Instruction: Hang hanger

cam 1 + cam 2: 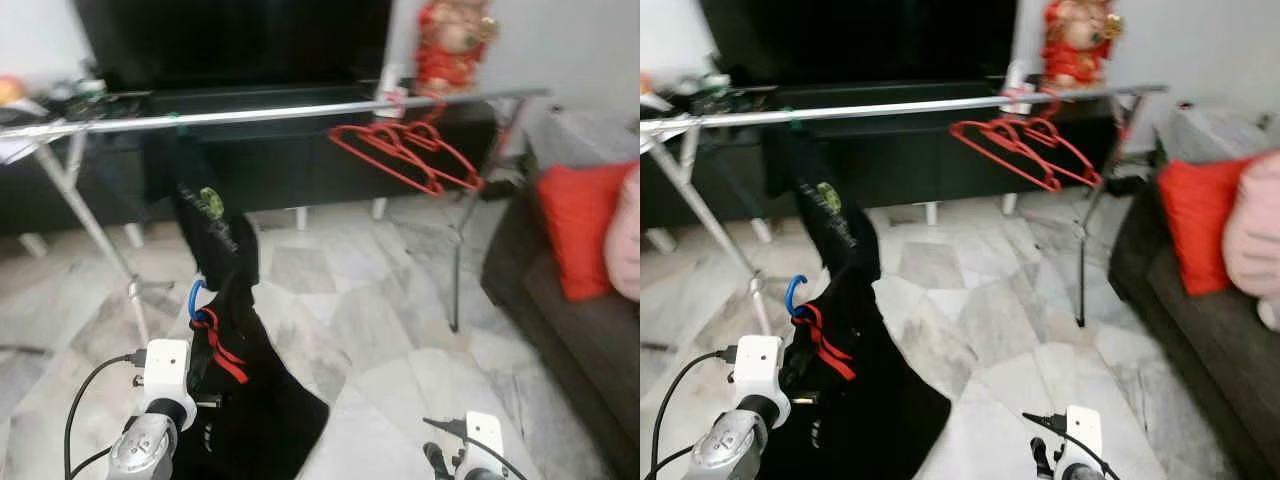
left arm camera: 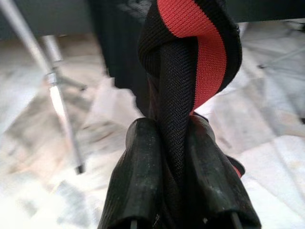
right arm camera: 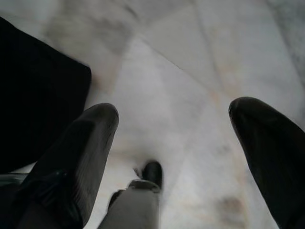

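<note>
**A:** What has your left gripper (image 2: 178,191) got?

**B:** Its two black fingers (image 2: 138,181) are clamped tight on a fold of the black knitted garment with a red stripe (image 1: 235,400). In the left eye view that garment hangs in the lower left of the frame, and the blue plastic hanger hook (image 1: 196,297) pokes out just above your wrist.

**A:** And where does the hook need to go?

**B:** Onto the long silver metal rail of the drying rack (image 1: 260,115), which runs nearly level across the upper part of the frame. This is what your move turns on: the rail lies above and ahead of the gripper, well apart from it, with its long axis running left to right. I judge that you need to lift and reach forward, with the hook's opening turned across the rail.

**A:** Which arm is nearer?

**B:** The left one, since it already holds the load. Your right gripper (image 3: 174,143) hangs low, its fingers spread wide over the pale marble floor (image 1: 380,300), holding nothing. The bunch of red wire hangers (image 1: 405,150) sits on the rail toward the upper right, so the open stretch to their left looks safer.
</note>
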Motion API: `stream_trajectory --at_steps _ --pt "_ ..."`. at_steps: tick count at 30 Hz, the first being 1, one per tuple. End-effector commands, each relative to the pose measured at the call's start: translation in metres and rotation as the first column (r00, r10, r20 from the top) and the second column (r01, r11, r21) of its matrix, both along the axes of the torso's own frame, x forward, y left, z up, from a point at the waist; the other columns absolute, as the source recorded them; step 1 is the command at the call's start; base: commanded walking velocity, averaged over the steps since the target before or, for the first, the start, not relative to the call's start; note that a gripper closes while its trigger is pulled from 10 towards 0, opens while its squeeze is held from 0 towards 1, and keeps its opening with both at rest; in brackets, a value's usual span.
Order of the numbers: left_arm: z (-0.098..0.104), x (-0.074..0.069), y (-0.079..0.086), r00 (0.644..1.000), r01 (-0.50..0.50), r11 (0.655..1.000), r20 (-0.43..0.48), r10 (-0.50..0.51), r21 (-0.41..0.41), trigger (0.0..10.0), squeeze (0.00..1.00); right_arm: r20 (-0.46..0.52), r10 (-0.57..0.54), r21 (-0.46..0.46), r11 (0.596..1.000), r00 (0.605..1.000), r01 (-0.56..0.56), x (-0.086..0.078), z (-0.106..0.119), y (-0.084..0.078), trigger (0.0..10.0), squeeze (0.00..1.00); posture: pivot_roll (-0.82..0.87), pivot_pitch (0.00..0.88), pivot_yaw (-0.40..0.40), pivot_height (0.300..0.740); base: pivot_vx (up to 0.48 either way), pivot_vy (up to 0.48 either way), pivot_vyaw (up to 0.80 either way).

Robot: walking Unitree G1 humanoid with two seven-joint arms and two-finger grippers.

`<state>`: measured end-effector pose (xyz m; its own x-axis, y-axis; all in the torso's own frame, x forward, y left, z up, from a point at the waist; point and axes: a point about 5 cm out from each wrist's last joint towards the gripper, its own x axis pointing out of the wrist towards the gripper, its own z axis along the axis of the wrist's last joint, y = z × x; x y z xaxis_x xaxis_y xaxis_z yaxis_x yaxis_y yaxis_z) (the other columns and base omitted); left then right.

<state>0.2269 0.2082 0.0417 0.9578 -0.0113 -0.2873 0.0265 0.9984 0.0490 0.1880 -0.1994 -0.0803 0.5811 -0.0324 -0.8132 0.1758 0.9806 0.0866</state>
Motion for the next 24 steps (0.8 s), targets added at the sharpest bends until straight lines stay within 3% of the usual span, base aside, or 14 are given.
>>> stream_trajectory --at_steps 1,9,16,24 --pt "0.008 0.004 -0.004 0.999 0.008 1.0 0.045 -0.008 0.001 10.0 0.0 -0.015 0.0 -0.016 1.0 1.0 0.0 -0.005 -0.001 -0.005 10.0 0.0 -0.05 0.0 -0.062 0.74 0.0 0.0 0.8" --pt "0.008 0.004 -0.001 0.999 -0.002 0.999 0.039 0.001 0.037 10.0 0.0 -0.016 0.006 -0.018 1.0 1.0 -0.007 -0.005 -0.001 -0.006 10.0 0.0 -0.05 0.0 -0.062 0.74 0.0 0.0 0.8" --pt "0.028 0.011 0.012 0.99 -0.058 0.994 0.133 0.046 0.089 10.0 0.0 -0.012 0.014 -0.016 1.0 1.0 -0.014 -0.004 -0.001 -0.006 10.0 0.0 -0.04 0.0 -0.065 0.74 0.0 0.0 0.8" --pt "0.038 0.015 0.018 0.98 -0.114 0.984 0.18 0.088 0.139 10.0 0.0 -0.012 -0.004 -0.005 1.0 1.0 0.004 -0.005 -0.002 -0.006 10.0 0.0 -0.04 0.0 -0.064 0.74 0.0 0.0 0.0"
